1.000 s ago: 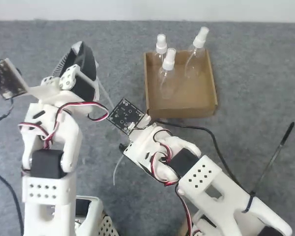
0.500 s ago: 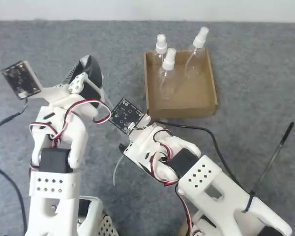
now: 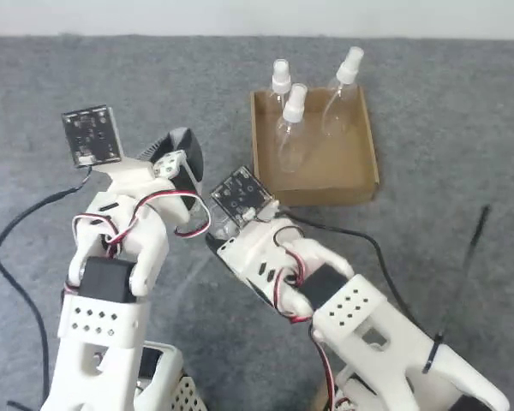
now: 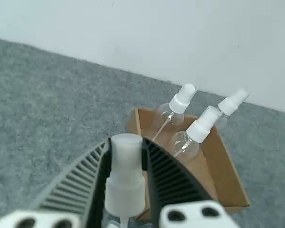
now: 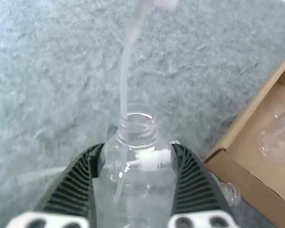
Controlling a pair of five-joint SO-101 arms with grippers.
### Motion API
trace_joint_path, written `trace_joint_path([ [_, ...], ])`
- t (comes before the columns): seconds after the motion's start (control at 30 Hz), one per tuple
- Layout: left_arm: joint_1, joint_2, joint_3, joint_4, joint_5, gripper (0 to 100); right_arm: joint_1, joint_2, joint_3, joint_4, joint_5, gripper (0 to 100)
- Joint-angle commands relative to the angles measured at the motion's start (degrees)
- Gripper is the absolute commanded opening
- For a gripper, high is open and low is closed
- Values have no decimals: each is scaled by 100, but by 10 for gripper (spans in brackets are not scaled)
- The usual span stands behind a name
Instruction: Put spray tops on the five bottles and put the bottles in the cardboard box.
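My left gripper [image 4: 126, 142] is shut on a white spray top [image 4: 125, 173], held upright left of the cardboard box [image 3: 317, 195]. The top's thin tube [image 5: 127, 80] hangs down into the open neck of a clear bottle [image 5: 135, 175]. My right gripper [image 5: 137, 153] is shut on that bottle just below the neck. In the high view the two grippers meet in front of the box's left corner, the left gripper [image 3: 185, 157] above the right gripper [image 3: 212, 231]. Three bottles with spray tops [image 3: 293, 128] lie in the box [image 4: 230, 171].
Another clear bottle neck [image 5: 226, 190] lies on the grey carpet beside the box corner. A black cable [image 3: 360, 238] runs from the right arm past the box front. A second cable [image 3: 17, 224] loops at the left, and a black strap [image 3: 467, 278] stands at the right.
My left arm has swung right and nearer, bringing the spray top over the bottle. My right gripper has shifted slightly towards the box with the bottle.
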Motion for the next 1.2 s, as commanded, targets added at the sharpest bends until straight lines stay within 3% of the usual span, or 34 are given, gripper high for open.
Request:
trace_joint_path([
  [0.0, 97, -35, -22, 53, -220, 9, 119, -286, 615, -1789, -149, 6],
  [0.23, 158, -35, -40, 273, -281, 9, 119, -286, 774, -2158, -185, 6],
  [0.37, 448, -35, -84, 598, -1108, 9, 163, -286, 791, -2158, -185, 6],
  [0.53, 624, -35, -84, 1064, -1521, 9, 268, -286, 800, -2149, -185, 6],
  [0.7, 598, -35, -92, 1125, -1530, 17, 268, -286, 800, -2123, -193, 6],
  [0.9, 563, -35, -207, 1169, -1354, 143, 268, -286, 800, -2114, -193, 6],
  [1.17, -237, 18, -1596, 1697, -1231, 170, 268, -286, 800, -2105, -193, 6],
])
